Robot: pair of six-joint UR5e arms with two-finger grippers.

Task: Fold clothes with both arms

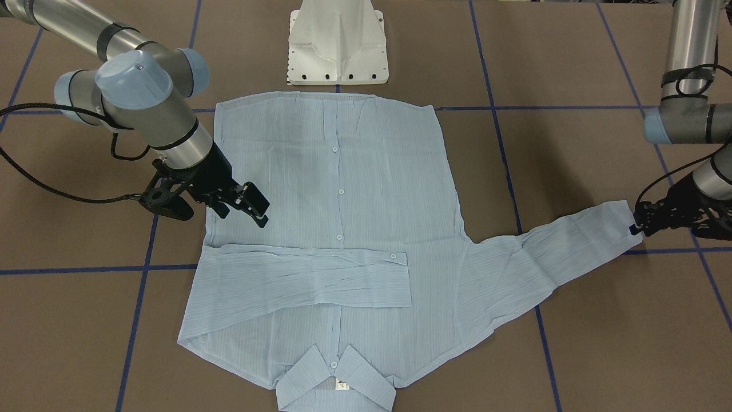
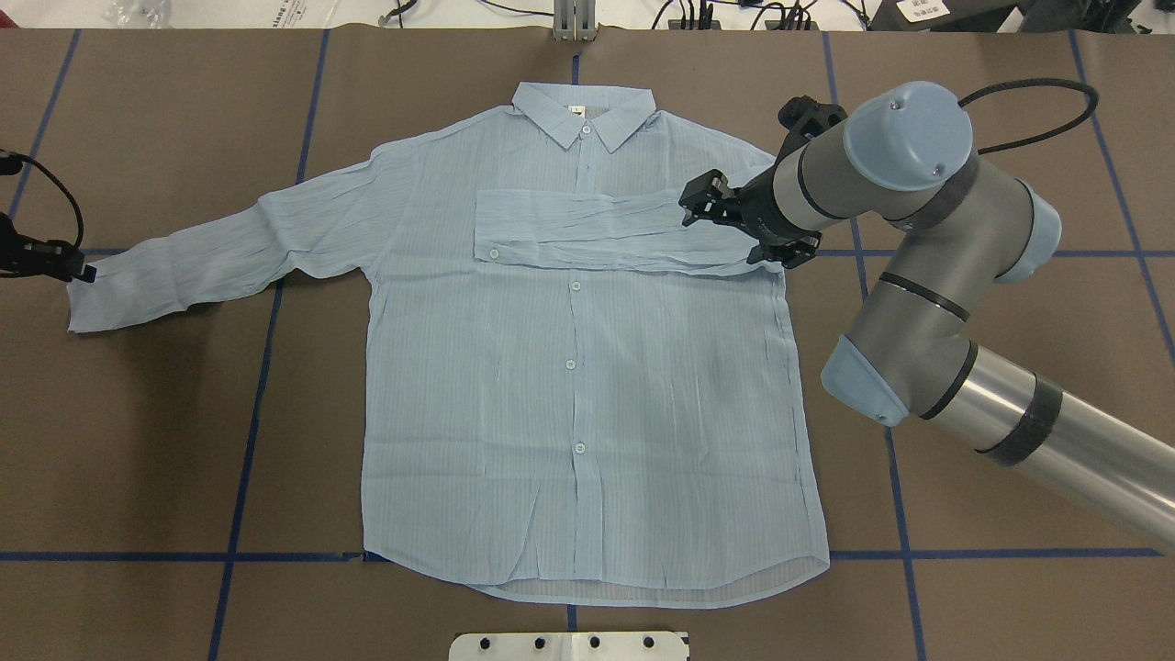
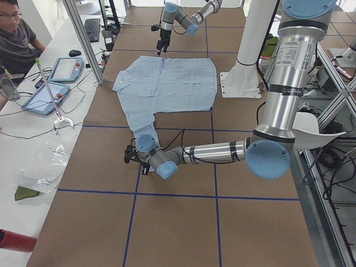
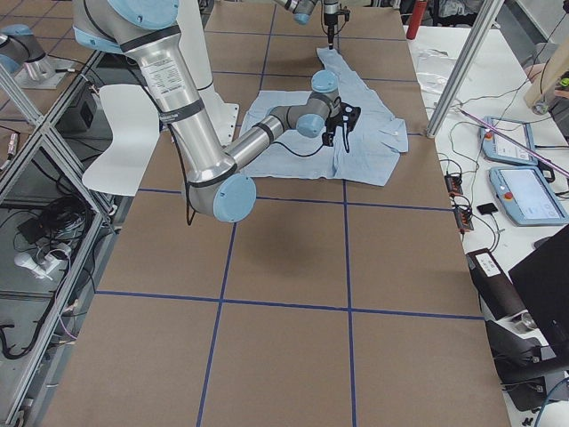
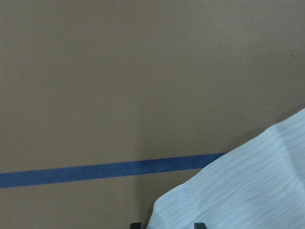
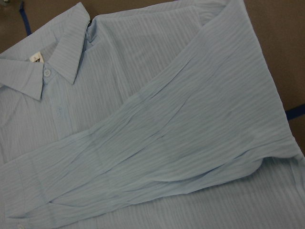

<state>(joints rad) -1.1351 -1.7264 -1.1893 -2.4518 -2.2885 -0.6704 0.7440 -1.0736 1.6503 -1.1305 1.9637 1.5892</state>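
Observation:
The light-blue shirt (image 2: 569, 386) lies flat and buttoned on the brown table, collar (image 2: 583, 110) far from the robot. One sleeve (image 2: 597, 234) is folded across the chest. The other sleeve (image 2: 220, 257) lies stretched out to the robot's left. My left gripper (image 2: 81, 271) sits low at that sleeve's cuff (image 5: 238, 191). In the left wrist view its two fingertips stand apart with the cuff corner between them. My right gripper (image 2: 739, 228) hovers open and empty above the folded sleeve's shoulder end, also seen in the front view (image 1: 245, 214).
The white pedestal base (image 1: 337, 46) stands just behind the shirt's hem. Blue tape lines (image 1: 137, 286) grid the table. In the left side view an operator (image 3: 16, 39) sits at a desk with tablets (image 3: 47, 97) beyond the table's far edge, behind a metal post (image 3: 83, 39).

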